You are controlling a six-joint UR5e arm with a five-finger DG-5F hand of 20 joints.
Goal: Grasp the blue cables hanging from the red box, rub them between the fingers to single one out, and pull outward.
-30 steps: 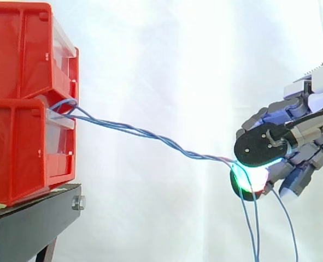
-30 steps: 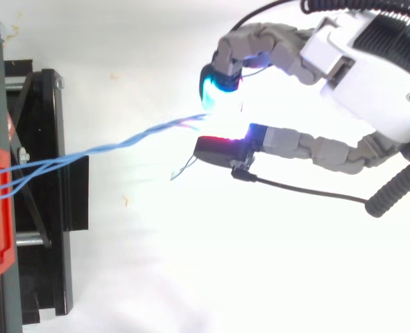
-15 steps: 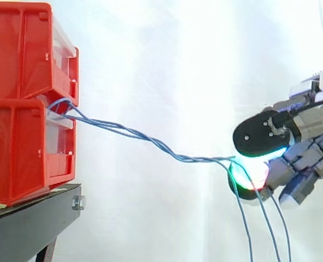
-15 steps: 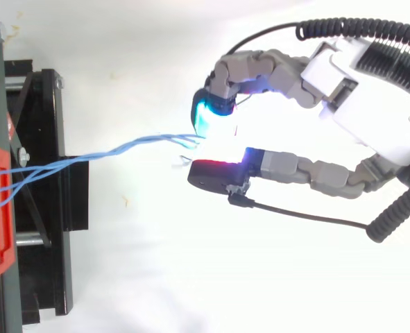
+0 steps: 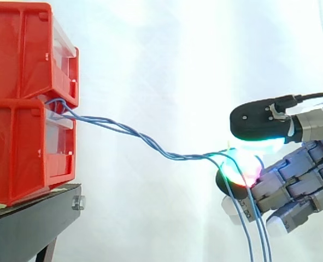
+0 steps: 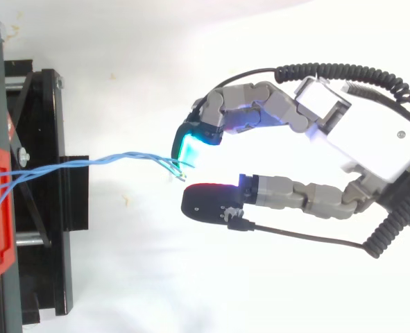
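- White curtain (image 5: 166, 65) forms the bright, plain background in the side view.
- Two red plastic bins (image 5: 24, 142) are stacked one on the other at the left edge. They rest on a black metal stand (image 5: 30, 221), which has a silver bolt (image 5: 78, 203) on its front corner.
- Thin blue cables (image 5: 128, 130) come out at the seam between the upper and the lower bin. They are loosely twisted together and run rightward and slightly downward through open air to the hand.
- From above, the same cables (image 6: 114, 161) leave the bins at the left edge and cross over the stand (image 6: 45, 208). They spread into separate strands just before the fingertips.
- The hand (image 5: 298, 183) comes in from the right at about mid height, well apart from the bins. In the top view its white palm (image 6: 371, 146) sits at the right.
- Its thumb and fingers stand apart and clamp nothing. The black-backed thumb (image 5: 257, 121) lies level on top. Below it sits a fingertip pad (image 5: 239, 168) glowing green and red, with a clear gap between the two.
- The cables bend over that glowing pad, touching it, then hang straight down past the lower fingers to the bottom edge. Whether those lower fingers touch the strands cannot be told.
- Seen from above, the strand ends lie just beside the cyan-green pad (image 6: 189, 147). The thumb (image 6: 208, 202) lies near them without touching.
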